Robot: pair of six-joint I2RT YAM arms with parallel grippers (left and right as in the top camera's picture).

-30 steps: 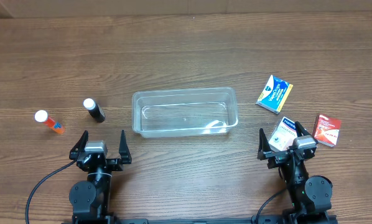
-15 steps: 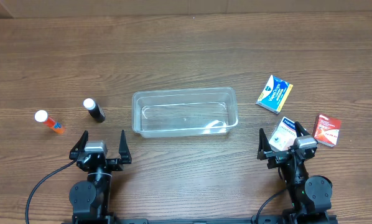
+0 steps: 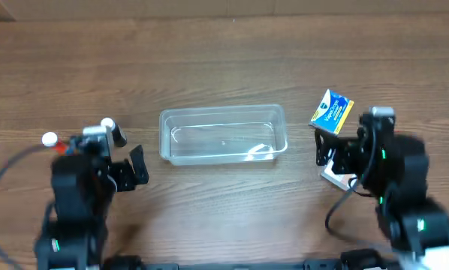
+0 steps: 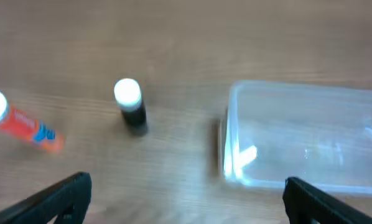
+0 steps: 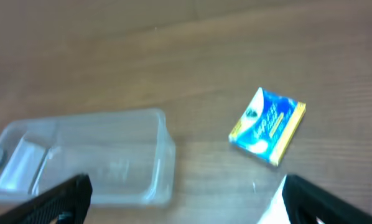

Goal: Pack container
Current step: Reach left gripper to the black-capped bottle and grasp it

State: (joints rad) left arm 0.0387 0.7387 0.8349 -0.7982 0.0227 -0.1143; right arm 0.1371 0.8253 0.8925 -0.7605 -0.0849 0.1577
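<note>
The clear plastic container (image 3: 223, 135) lies empty at the table's middle. It also shows in the left wrist view (image 4: 304, 143) and the right wrist view (image 5: 80, 155). My left gripper (image 3: 104, 157) (image 4: 186, 205) is open and empty, raised over the table left of the container. In front of it stand a black bottle with a white cap (image 4: 130, 112) and a red tube (image 4: 24, 121). My right gripper (image 3: 352, 150) (image 5: 186, 205) is open and empty, right of the container. A blue and yellow box (image 3: 332, 112) (image 5: 268, 126) lies ahead of it.
A white box (image 3: 333, 178) lies partly under the right arm; its corner shows in the right wrist view (image 5: 273, 208). The red tube's white cap (image 3: 50, 139) shows at far left. The arm hides the red box.
Both arms have lifted from their rest pose at the front edge and swung forward over the table. The right arm now covers the white and red boxes. No object has moved.
</note>
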